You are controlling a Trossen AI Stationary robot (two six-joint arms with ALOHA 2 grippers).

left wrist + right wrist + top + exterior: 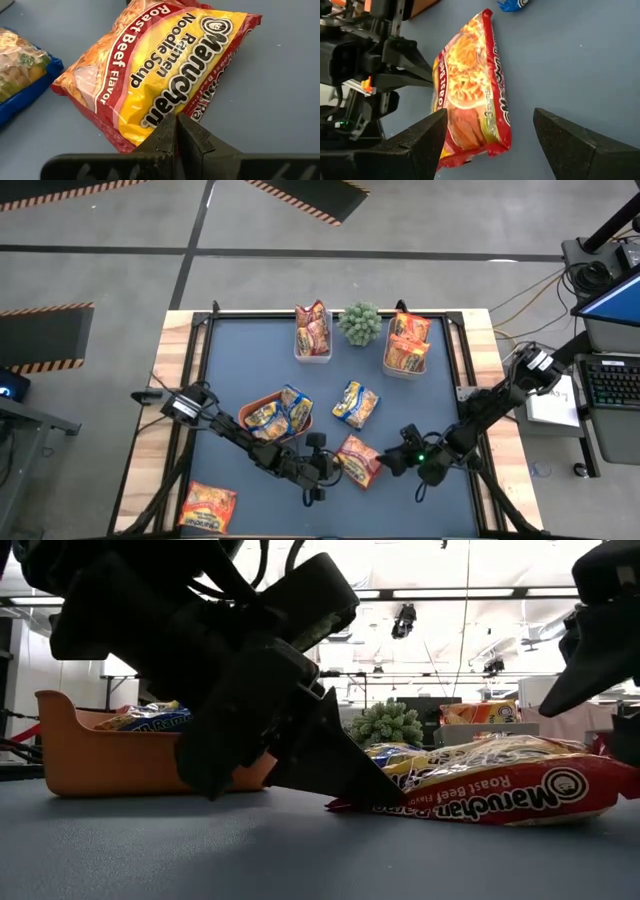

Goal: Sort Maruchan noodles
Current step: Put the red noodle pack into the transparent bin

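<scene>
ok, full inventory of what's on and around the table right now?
Roast Beef Maruchan packet: 1, red and yellow, flat on the mat's near middle, between both grippers.
Blue-yellow packet: 1, loose at mat centre.
Orange tray: 1, left of centre, holding blue-yellow packets.
Left clear tub: 1, far edge, holding red packets.
Right clear tub: 1, far edge, holding orange packets.
Small green plant: 1, between the tubs.
Orange packet: 1, on the mat's near left corner.
Mat: 1, blue-grey.
Left gripper: shut, tips at the Roast Beef packet's edge.
Right gripper: open, on the packet's other side.
</scene>
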